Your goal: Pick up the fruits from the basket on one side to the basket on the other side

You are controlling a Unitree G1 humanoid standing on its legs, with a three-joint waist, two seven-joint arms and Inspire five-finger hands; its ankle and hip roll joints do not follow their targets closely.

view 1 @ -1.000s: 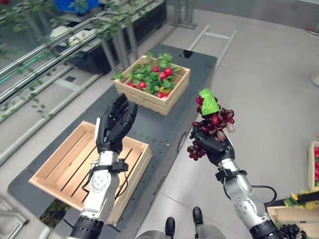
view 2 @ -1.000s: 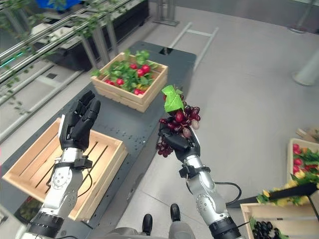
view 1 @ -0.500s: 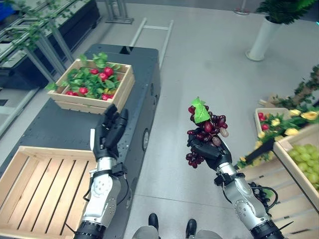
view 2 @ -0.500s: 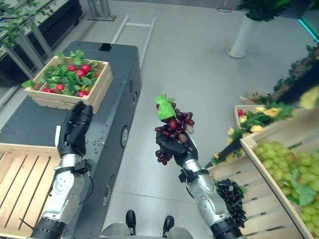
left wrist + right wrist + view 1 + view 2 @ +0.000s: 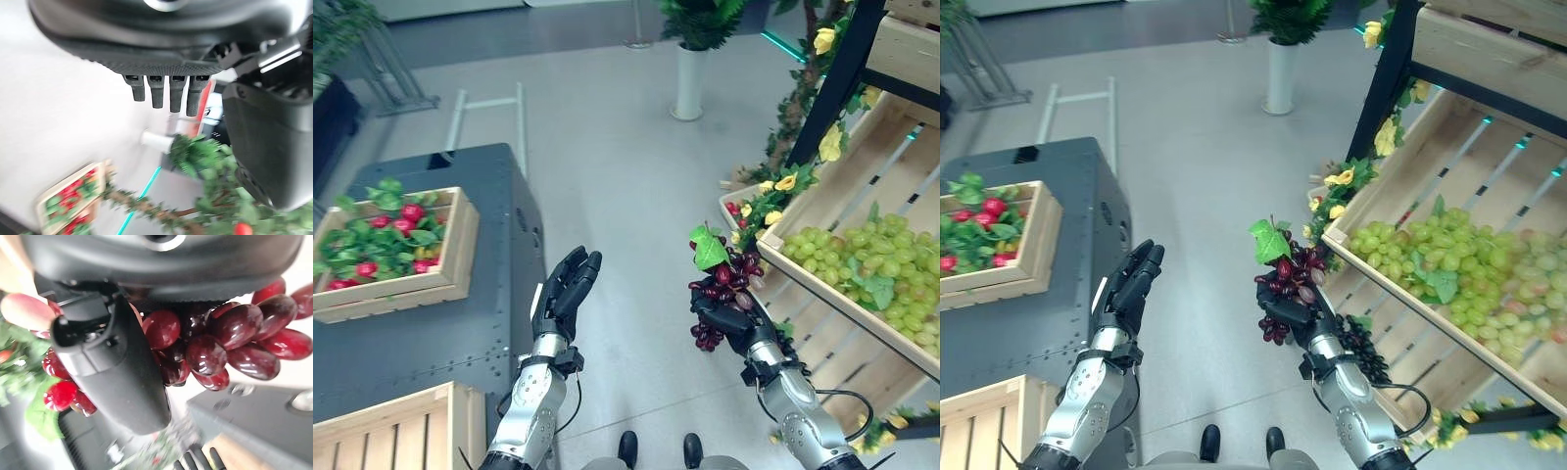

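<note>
The right hand (image 5: 146, 264) is closed round a bunch of dark red grapes (image 5: 215, 345), its thumb (image 5: 117, 367) lying across the fruit. Glossy grapes bulge out on both sides of the thumb. A green leaf (image 5: 41, 418) hangs just beside the grapes, beyond the thumb.

A potted plant (image 5: 697, 44) stands far beyond the hands; yellow flowers (image 5: 781, 183), perhaps artificial, trail right of them.
</note>
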